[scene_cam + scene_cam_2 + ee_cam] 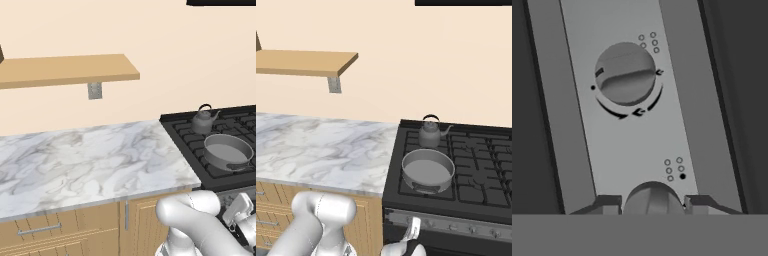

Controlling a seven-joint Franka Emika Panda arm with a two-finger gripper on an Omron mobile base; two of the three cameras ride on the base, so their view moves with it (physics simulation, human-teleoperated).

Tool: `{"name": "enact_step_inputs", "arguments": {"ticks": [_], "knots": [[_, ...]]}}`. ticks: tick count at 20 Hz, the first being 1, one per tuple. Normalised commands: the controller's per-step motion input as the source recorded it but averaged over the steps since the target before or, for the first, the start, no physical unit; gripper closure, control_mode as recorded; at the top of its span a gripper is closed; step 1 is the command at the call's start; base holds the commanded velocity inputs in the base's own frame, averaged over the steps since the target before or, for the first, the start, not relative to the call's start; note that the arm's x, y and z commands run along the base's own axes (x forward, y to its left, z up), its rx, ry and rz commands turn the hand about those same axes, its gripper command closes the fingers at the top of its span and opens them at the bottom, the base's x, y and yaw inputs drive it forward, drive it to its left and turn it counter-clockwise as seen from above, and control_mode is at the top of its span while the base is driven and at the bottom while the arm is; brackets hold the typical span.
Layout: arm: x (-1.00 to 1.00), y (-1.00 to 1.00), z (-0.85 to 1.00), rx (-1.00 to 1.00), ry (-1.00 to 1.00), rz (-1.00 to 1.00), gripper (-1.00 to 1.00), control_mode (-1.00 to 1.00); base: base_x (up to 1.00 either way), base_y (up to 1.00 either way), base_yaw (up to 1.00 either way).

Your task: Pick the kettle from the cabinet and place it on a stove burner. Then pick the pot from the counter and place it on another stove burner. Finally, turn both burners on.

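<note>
The dark grey kettle (204, 121) (430, 134) stands upright on the stove's back left burner. Directly in front of it, the wide shallow pot (227, 151) (427, 170) rests on the front left burner (406, 187). My gripper (653, 202) is down at the stove's front control panel (456, 225), below the pot. Its two fingertips (607, 202) press against both sides of a round grey knob (653, 196), so it is shut on that knob. A second knob (626, 73) sits further along the panel, untouched.
The white marble counter (85, 160) (321, 150) stretches left of the black cooktop (476, 165). A tan plank shelf (65, 70) (306, 62) on a grey bracket hangs on the wall above it. Wooden drawers (40, 230) with bar handles sit under the counter.
</note>
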Motion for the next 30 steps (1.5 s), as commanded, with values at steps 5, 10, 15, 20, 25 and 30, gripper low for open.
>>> {"name": "enact_step_inputs", "arguments": {"ticks": [5,10,15,20,25,30], "knots": [[-0.10,-0.02,-0.05,0.05,0.01,0.00,-1.00,-1.00,0.00,0.00,0.00],[-0.26,-0.13,0.00,0.09,0.00,0.00,-1.00,-1.00,0.00,0.00,0.00],[-0.28,-0.09,0.00,0.08,0.00,0.00,-1.00,-1.00,0.00,0.00,0.00],[-0.11,-0.17,0.17,0.20,0.01,0.00,-1.00,-1.00,0.00,0.00,0.00],[-0.13,-0.40,0.07,0.43,0.06,0.00,-1.00,-1.00,0.00,0.00,0.00],[-0.18,-0.31,0.01,0.45,0.06,0.00,-1.00,-1.00,0.00,0.00,0.00]]}}
